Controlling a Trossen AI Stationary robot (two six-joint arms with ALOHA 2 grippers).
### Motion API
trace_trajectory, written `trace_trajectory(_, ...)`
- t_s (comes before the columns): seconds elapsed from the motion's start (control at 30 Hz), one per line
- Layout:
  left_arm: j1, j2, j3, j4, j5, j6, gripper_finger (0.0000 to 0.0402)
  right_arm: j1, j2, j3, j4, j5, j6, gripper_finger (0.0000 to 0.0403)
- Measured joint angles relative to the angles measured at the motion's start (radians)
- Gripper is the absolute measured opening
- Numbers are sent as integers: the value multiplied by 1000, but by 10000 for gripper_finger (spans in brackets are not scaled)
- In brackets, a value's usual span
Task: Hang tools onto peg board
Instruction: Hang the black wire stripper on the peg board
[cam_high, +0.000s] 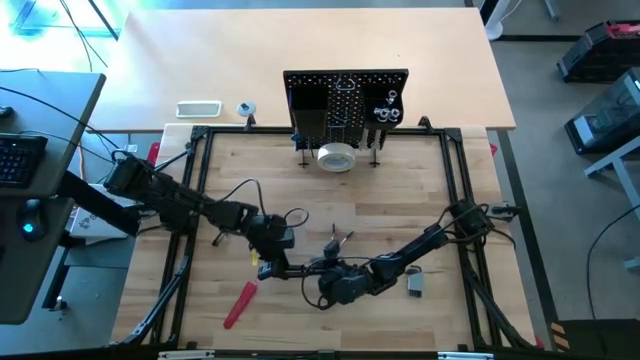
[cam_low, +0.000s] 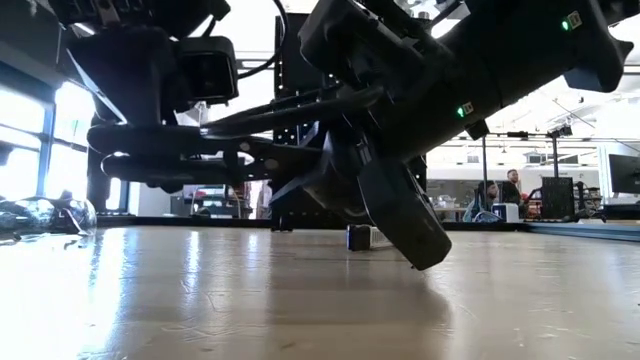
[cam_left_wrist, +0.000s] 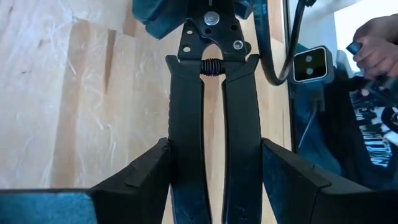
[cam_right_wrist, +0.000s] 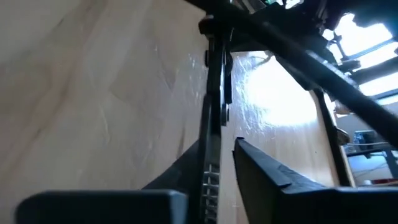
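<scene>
A pair of black-handled pliers (cam_left_wrist: 211, 124) with a coil spring between its handles hangs just above the wooden table, between my two grippers at the table's near middle. My left gripper (cam_high: 278, 264) is shut on its handles. My right gripper (cam_high: 326, 278) comes from the right; its fingers stand on either side of the pliers' jaw end (cam_right_wrist: 211, 155), with a gap showing on one side. The black peg board (cam_high: 345, 100) stands upright at the far edge, with a white tape roll (cam_high: 336, 157) at its foot. A red-handled tool (cam_high: 240, 305) lies near the front left. My left gripper pinches the pliers' two black handles (cam_left_wrist: 186, 155) between its two fingers (cam_left_wrist: 146, 174), one finger outside each handle. The fingers slant down toward the table's right. The pliers are level and lifted clear of the table.
A dark-handled tool (cam_high: 338, 242) lies just beyond the grippers, and a small grey object (cam_high: 415, 285) lies to the right of my right arm. A white tray (cam_high: 198, 108) sits on the far table. A person's hand (cam_left_wrist: 373, 43) shows beyond the table's edge.
</scene>
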Motion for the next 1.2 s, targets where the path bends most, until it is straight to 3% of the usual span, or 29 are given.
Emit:
trace_trajectory(0.33,41,0,0,-13,30,-3,201,12,0,1,3,72,-11,5)
trace_trajectory(0.53,42,0,0,-11,27,5,206,13,0,2,2,79,-5,3)
trace_trajectory(0.7,43,0,0,-9,13,46,232,13,0,2,-12,72,56,2)
trace_trajectory(0.87,43,0,0,0,7,98,262,12,-5,2,-51,26,114,1)
trace_trajectory(1.07,43,-7,0,-6,7,125,270,0,-53,2,-137,-21,218,0)
trace_trajectory(1.2,22,-21,0,-19,-64,153,269,-27,-95,2,-230,-93,342,0)
